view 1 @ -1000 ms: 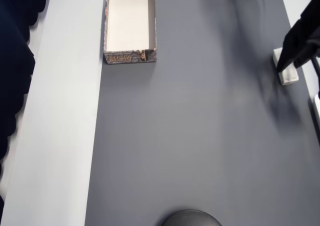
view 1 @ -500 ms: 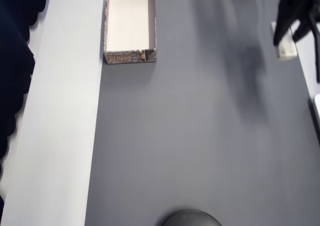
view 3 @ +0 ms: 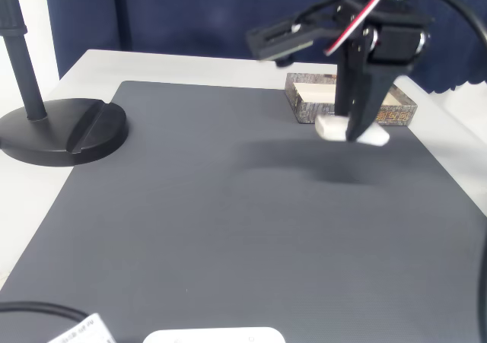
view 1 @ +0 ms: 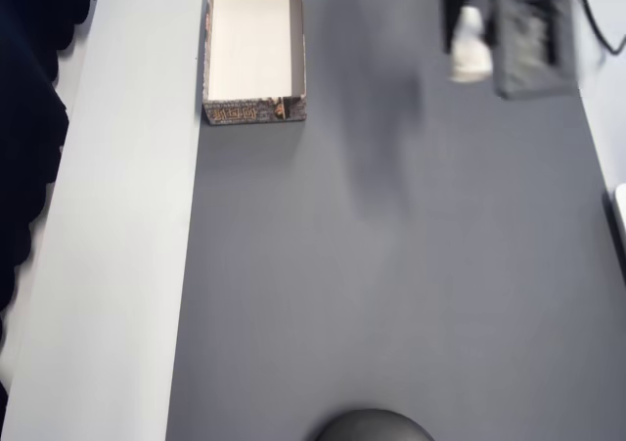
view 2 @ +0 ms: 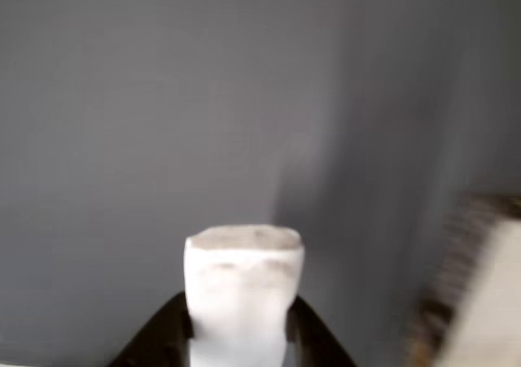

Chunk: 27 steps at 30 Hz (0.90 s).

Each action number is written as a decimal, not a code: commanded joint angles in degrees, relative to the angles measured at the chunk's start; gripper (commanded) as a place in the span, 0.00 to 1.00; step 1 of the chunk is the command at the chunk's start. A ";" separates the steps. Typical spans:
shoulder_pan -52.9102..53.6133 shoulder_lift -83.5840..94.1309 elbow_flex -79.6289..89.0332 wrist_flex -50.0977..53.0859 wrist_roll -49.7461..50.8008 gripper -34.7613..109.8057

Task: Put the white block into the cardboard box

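Observation:
The white block (view 1: 471, 55) hangs above the dark grey mat, and my gripper (view 1: 469, 32) is shut on it at the top right of the overhead view. In the wrist view the block (view 2: 242, 286) stands upright between my two black fingers (view 2: 167, 330). The fixed view shows the block (view 3: 335, 127) held clear of the mat, casting a shadow below. The cardboard box (view 1: 254, 111) sits at the top left of the overhead view, well to the left of the block, with nothing inside. In the fixed view the box (view 3: 304, 112) lies just behind my gripper (view 3: 354, 128). Its blurred wall (view 2: 456, 290) shows at the wrist view's right edge.
A black round stand base (view 3: 61, 134) with a pole sits at the mat's left in the fixed view. A flat white object (view 3: 213, 335) and a cable (view 3: 38, 309) lie at the near edge. The dark grey mat (view 1: 391, 265) lies on a pale table (view 1: 108, 265).
My gripper lifted the white block off the mat's right edge. It carried the block up and to the left in the overhead view, closer to the box.

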 commanded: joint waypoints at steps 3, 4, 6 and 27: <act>13.27 -3.87 -14.77 0.09 11.69 0.23; 15.03 -5.10 -16.52 0.09 12.74 0.23; 18.46 -7.56 -20.21 0.26 15.47 0.23; 33.84 -38.67 -55.20 1.23 35.95 0.23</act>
